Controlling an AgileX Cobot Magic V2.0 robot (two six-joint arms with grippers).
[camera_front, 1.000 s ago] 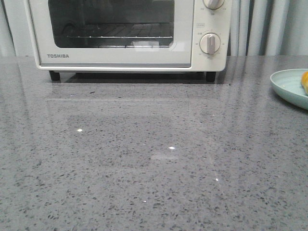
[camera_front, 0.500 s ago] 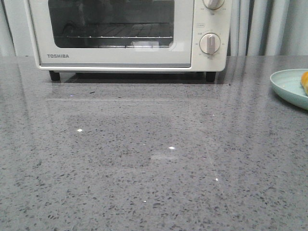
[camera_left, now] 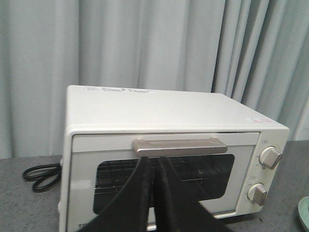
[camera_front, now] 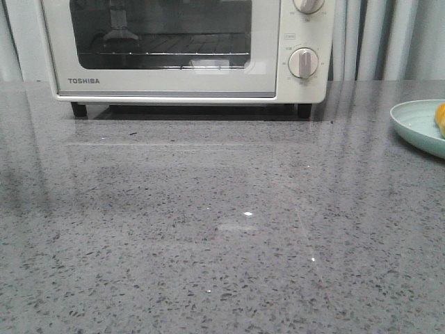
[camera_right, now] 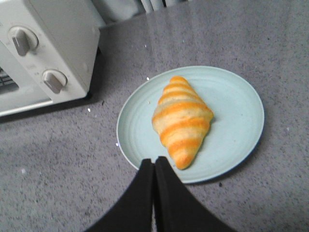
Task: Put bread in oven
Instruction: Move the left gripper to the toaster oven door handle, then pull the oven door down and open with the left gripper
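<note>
The cream-white oven (camera_front: 174, 82) stands at the back of the grey counter with its glass door closed. In the left wrist view my left gripper (camera_left: 153, 159) is shut and empty, in front of the oven (camera_left: 164, 111) and just below its metal door handle (camera_left: 179, 146). The bread (camera_right: 182, 118), an orange-and-cream striped roll, lies on a pale green plate (camera_right: 236, 106). My right gripper (camera_right: 154, 161) is shut and empty over the plate's rim, close to one tapered end of the bread. In the front view only a sliver of bread (camera_front: 441, 118) shows at the right edge; neither gripper appears there.
The plate (camera_front: 417, 122) sits at the counter's right edge, right of the oven. Two round knobs (camera_front: 304, 62) are on the oven's right side. A black power cable (camera_left: 41, 176) lies coiled beside the oven, and grey curtains (camera_left: 145, 43) hang behind it.
A pale grey reflection has appeared in the upper left of the oven's glass, and a shadow has spread over the left of the counter. Oven, plate and bread have not moved.
</note>
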